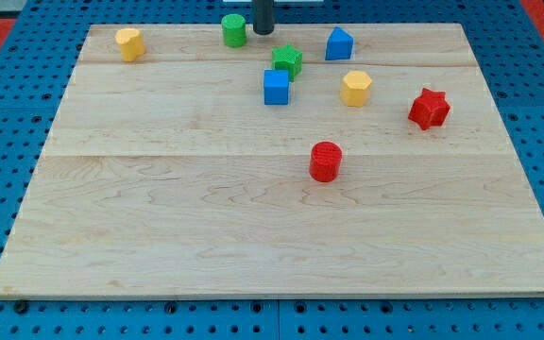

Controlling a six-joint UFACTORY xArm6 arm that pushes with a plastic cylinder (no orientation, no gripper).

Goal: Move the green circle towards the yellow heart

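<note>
The green circle (234,30) stands near the view's top edge of the wooden board, left of centre. The yellow heart (129,43) lies at the view's top left, well apart from the green circle. My tip (263,31) is at the view's top, just to the right of the green circle, very close to it or touching it.
A green star (288,61) and a blue cube (276,87) lie below and right of my tip. A blue block (339,44), a yellow hexagon (355,88), a red star (429,109) and a red circle (326,161) lie further right and down. The board (159,208) rests on a blue perforated table.
</note>
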